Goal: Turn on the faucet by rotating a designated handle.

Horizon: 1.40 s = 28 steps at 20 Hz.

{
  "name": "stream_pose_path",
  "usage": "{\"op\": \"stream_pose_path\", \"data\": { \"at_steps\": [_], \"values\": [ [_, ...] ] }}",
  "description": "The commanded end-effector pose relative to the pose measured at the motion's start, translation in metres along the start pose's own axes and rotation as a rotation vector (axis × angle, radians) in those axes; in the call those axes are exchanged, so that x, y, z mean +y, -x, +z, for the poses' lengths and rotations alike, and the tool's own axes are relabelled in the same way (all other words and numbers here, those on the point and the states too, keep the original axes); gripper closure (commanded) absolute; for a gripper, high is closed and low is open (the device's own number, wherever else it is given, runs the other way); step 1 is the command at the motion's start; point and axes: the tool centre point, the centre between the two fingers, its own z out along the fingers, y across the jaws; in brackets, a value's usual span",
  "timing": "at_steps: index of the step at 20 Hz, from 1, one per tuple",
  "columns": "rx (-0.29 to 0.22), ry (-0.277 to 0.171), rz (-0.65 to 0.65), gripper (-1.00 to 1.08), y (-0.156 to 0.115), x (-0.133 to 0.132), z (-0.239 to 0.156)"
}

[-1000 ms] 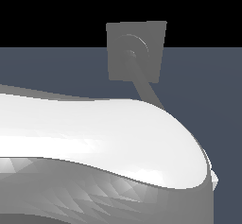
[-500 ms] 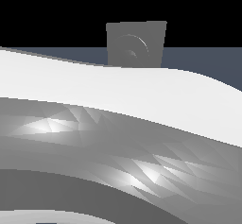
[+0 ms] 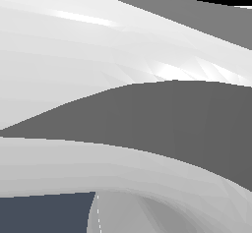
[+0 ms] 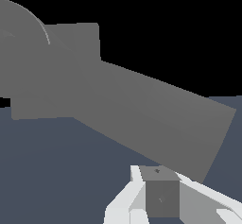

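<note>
your arm point(image 3: 98, 45) now blocks the whole exterior view, the handle point(image 4: 156, 114) sits just beyond the gripper point(image 4: 160, 194), can't tell if the claw's spread

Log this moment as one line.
exterior view: blocked by glossy white robot arm | long grey bar handle near hand | contact: unclear

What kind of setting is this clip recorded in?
Likely a bare simulated test scene: untextured grey faucet with its handle, flat blue-grey floor, black void behind, glossy white robot arm filling the exterior view.
</note>
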Motion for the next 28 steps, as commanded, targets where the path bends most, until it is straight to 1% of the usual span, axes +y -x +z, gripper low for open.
{"op": "stream_pose_path", "data": {
  "at_steps": [1,4,5,6,28],
  "values": [
    [0.031,-0.006,-0.001,1.08,-0.016,0.005,0.006],
    [0.033,-0.005,-0.003,1.08,-0.022,0.010,0.006],
    [-0.022,-0.012,0.080,1.08,0.011,-0.017,-0.003],
    [-0.039,-0.015,0.106,1.08,0.021,-0.015,0.000],
    [-0.002,-0.009,0.051,1.08,-0.067,0.008,0.002]
  ]
}}
